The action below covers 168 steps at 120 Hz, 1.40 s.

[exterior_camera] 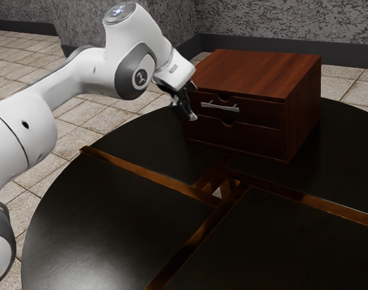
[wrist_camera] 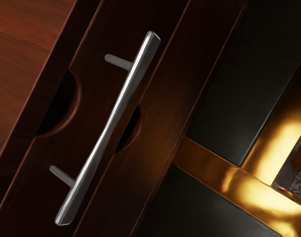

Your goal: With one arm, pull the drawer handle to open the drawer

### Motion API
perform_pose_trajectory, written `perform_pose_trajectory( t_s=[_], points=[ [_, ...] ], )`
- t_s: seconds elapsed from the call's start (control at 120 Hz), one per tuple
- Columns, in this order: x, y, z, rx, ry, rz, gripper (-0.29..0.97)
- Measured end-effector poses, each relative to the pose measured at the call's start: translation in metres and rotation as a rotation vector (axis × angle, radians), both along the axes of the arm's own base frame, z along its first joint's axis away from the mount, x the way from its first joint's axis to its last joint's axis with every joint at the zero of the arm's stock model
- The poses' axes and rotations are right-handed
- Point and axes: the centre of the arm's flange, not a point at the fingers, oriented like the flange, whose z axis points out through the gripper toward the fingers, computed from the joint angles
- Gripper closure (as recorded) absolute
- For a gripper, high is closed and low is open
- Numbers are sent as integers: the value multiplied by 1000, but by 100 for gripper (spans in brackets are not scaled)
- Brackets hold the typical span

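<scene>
A dark red wooden cabinet (exterior_camera: 262, 72) stands on the black round table (exterior_camera: 129, 205) toward the far side. Its upper drawer front (exterior_camera: 259, 112) carries a horizontal silver bar handle (exterior_camera: 220, 107) on two short posts. My black gripper (exterior_camera: 187, 112) hangs just off the handle's end at the exterior view's left, at about the handle's height. In the wrist view the handle (wrist_camera: 110, 128) runs slantwise across the drawer front (wrist_camera: 96, 39), close under my hand. The drawer front looks about flush with the cabinet face.
A lower drawer (exterior_camera: 250, 134) with a half-round notch sits beneath the upper one. Glossy wooden strips (exterior_camera: 214, 181) cross the table top (wrist_camera: 239, 89) in front of the cabinet. Tiled floor (exterior_camera: 81, 115) and a grey wall lie behind.
</scene>
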Motion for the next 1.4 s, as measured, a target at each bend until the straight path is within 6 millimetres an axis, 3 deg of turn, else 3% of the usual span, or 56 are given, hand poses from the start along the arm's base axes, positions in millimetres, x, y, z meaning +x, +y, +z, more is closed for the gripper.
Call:
perform_pose_trajectory(
  t_s=[0.15, 0.3, 0.5, 0.583, 0.633, 0.733, 1.108, 1.4],
  points=[
    [19, -4, -12, 32, 3, -98, 0],
    [22, -9, -20, 65, 31, -178, 0],
    [31, -18, -47, 92, 72, -265, -2],
    [32, -17, -49, 102, 72, -286, -8],
    [33, -17, -47, 108, 68, -298, 0],
    [34, -16, -39, 123, 52, -316, 1],
    [40, -12, -60, 143, 78, -368, 0],
    [34, -10, -62, 141, 96, -377, 22]
  ],
)
